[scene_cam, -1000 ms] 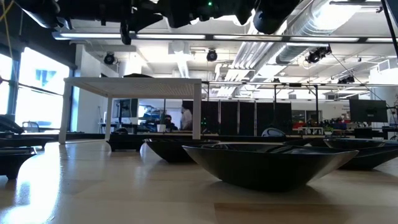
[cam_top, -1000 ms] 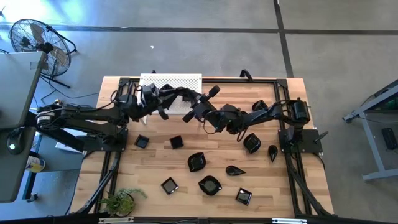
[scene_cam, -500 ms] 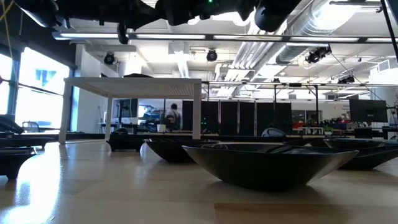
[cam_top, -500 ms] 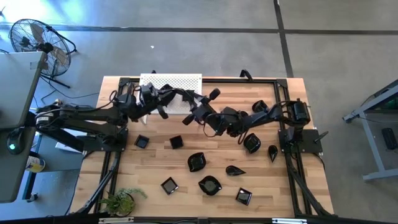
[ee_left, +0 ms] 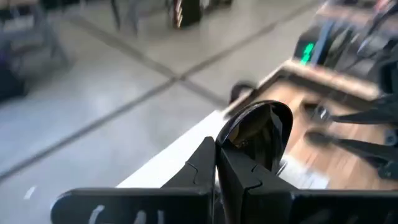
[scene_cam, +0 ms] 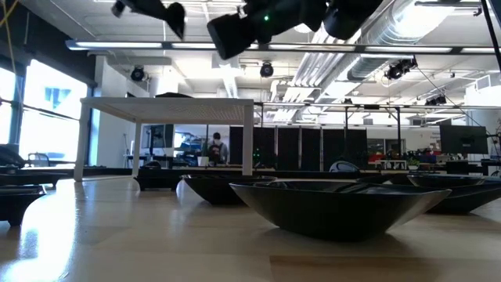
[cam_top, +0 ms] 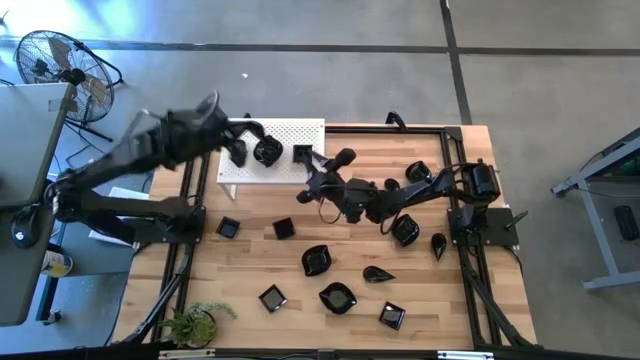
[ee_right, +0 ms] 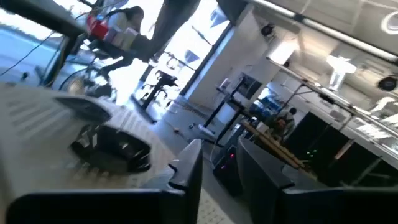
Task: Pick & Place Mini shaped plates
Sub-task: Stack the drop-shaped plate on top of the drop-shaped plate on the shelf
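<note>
Plates: glossy black mini shaped plates (cam_top: 318,260) lie scattered on the wooden surface (cam_top: 430,310); two sit atop the white perforated board (cam_top: 285,135). Left hand (ee_left: 217,163), fingers pressed together, hangs over the board's rounded plate (ee_left: 258,127). Right hand (ee_right: 217,167), spread, reaches toward the board.

From my station I see the wooden tabletop (cam_top: 250,270) standing on a grey concrete floor (cam_top: 300,80) crossed by dark seams. A floor fan (cam_top: 55,62) sits off one corner, and a small green plant (cam_top: 195,322) at the tabletop's near edge. Across the room, bright windows (scene_cam: 39,110), white ceiling ducts (scene_cam: 407,19) and dark partitions (scene_cam: 305,149) show; a person (scene_cam: 217,147) stands far back.
</note>
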Available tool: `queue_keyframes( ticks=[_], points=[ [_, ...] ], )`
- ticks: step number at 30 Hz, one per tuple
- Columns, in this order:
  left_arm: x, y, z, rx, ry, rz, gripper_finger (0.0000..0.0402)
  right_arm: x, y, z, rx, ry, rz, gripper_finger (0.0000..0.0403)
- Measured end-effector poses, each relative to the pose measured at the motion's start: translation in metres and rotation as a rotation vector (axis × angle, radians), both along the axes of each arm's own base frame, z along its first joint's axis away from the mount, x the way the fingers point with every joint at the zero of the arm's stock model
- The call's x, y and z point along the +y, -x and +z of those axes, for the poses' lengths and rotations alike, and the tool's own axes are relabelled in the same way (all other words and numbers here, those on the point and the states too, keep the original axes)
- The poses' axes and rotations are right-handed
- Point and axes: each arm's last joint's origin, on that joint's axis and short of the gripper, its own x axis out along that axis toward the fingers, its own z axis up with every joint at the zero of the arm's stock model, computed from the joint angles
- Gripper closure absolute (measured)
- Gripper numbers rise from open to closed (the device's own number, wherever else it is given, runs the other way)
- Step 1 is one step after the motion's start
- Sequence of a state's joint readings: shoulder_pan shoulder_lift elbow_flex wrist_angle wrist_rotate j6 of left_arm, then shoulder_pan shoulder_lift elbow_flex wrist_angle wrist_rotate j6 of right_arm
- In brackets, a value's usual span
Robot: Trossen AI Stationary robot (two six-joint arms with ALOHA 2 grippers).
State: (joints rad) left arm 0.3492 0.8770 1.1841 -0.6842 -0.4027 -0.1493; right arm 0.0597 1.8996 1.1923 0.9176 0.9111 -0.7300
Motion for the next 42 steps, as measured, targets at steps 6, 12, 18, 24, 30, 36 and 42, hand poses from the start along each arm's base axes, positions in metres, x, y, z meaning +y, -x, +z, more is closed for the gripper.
queue_keyframes(
  ticks=[6,12,18,24,30,36,42],
  points=[
    [0.021,0.012,0.019,0.153,0.244,0.04,0.0401,0.002,-0.003,-0.013,0.06,-0.064,0.085,0.0391],
    [0.055,0.013,0.005,0.231,0.448,0.084,0.0401,0.004,-0.005,-0.023,0.106,-0.135,0.17,0.0389],
    [0.089,0.019,-0.015,0.292,0.625,0.105,0.0401,0.009,-0.005,-0.031,0.167,-0.167,0.209,0.0398],
    [0.116,0.02,-0.034,0.342,0.747,0.12,0.0401,0.013,-0.005,-0.033,0.179,-0.181,0.236,0.0397],
    [0.134,0.02,-0.051,0.381,0.868,0.116,0.0401,0.014,-0.005,-0.034,0.193,-0.184,0.262,0.0402],
    [0.144,0.013,-0.064,0.431,0.917,0.096,0.0401,0.015,-0.005,-0.035,0.206,-0.187,0.294,0.0402],
    [0.145,0.012,-0.069,0.453,0.955,0.088,0.0401,0.016,-0.005,-0.035,0.208,-0.191,0.311,0.0402]
  ],
)
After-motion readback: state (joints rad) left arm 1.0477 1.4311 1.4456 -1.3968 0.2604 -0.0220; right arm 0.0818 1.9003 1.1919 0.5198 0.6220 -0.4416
